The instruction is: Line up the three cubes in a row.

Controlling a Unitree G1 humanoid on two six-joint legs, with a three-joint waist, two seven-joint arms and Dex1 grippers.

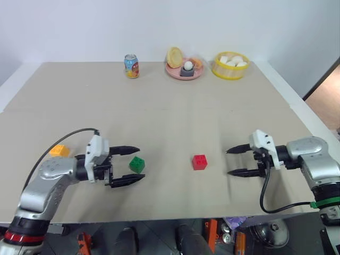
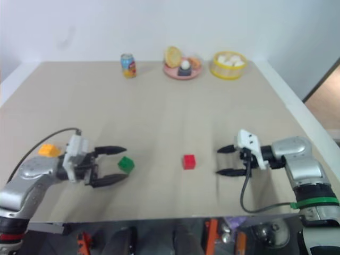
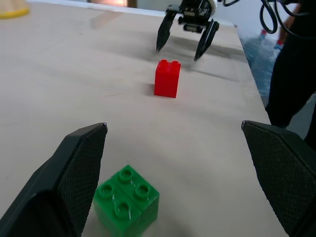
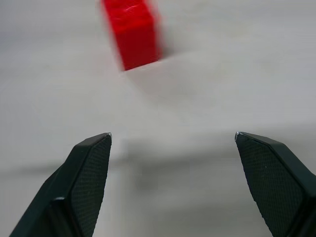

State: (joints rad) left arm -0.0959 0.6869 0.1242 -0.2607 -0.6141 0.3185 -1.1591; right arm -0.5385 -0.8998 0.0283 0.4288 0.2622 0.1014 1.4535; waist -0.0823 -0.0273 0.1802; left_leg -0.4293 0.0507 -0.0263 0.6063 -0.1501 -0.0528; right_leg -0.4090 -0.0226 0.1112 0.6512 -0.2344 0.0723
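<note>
The green cube (image 1: 137, 164) sits on the table between the fingertips of my left gripper (image 1: 136, 164), which is open and not touching it. The red cube (image 1: 200, 162) stands alone mid-table, a short way right of the green one. My right gripper (image 1: 232, 162) hangs open a little to the right of the red cube, nothing between its fingers. The orange-yellow cube (image 1: 59, 151) lies near the left edge, behind my left arm. From the left wrist view the green cube (image 3: 127, 201) is close and the red cube (image 3: 167, 78) farther, with the right gripper (image 3: 183, 48) beyond it.
Along the far edge stand a soda can (image 1: 131, 66), a pink plate (image 1: 175, 73) with food and an egg cup, and a yellow basket (image 1: 230, 66) of white items. The table's front edge runs just below both grippers.
</note>
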